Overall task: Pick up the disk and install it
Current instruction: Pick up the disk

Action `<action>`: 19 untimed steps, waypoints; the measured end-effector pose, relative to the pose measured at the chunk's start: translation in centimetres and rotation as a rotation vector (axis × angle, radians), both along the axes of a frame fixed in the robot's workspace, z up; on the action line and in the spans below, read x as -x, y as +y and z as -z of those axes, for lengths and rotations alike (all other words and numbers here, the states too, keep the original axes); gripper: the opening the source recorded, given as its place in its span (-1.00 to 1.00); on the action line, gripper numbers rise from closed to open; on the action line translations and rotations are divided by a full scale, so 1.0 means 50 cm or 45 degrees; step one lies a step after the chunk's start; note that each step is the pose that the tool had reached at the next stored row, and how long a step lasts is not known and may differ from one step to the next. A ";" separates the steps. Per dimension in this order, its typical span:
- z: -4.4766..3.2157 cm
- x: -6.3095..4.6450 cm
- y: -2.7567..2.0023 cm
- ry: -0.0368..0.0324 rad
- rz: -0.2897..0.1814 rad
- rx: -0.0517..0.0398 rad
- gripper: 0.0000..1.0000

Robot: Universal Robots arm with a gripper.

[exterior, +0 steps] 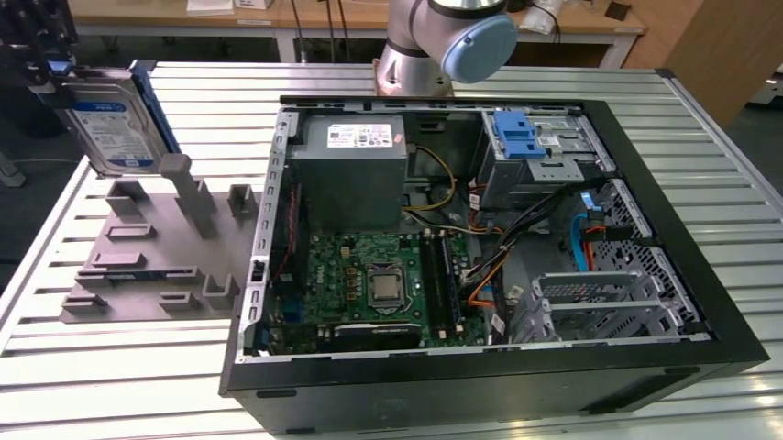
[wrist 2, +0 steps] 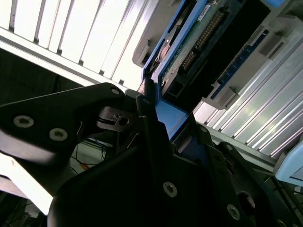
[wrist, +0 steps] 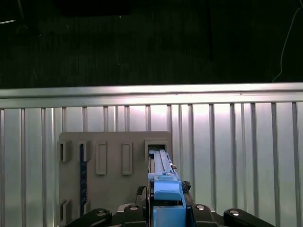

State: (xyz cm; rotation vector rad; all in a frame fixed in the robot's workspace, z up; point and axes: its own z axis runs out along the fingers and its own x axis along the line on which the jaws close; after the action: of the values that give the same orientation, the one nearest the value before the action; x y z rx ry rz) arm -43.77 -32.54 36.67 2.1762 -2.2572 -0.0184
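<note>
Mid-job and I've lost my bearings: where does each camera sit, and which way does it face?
Exterior view: off the arm, raised, looking down on the open computer case and slatted table; shows the arm's base and the gripper clamping the disk.
First wrist view: on the wrist, looking past the disk down onto the grey fixture; shows gripper parts.
Second wrist view: on the wrist, close along the gripper to the disk's blue frame.
Shared: disk and gripper.
</note>
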 end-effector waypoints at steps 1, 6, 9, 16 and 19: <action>-0.003 0.000 0.0001 0.0000 0.000 0.000 -0.27; -0.015 0.000 0.0004 -0.0002 0.000 0.000 -0.27; -0.023 0.000 0.0004 0.0000 0.000 0.000 -0.27; -0.036 0.000 0.0004 -0.0001 0.000 0.000 -0.27; -0.042 0.000 0.0004 -0.0001 0.000 0.000 -0.27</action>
State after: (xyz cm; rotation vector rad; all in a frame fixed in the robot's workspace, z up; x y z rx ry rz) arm -43.77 -32.52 38.78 2.1763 -2.2572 -0.0183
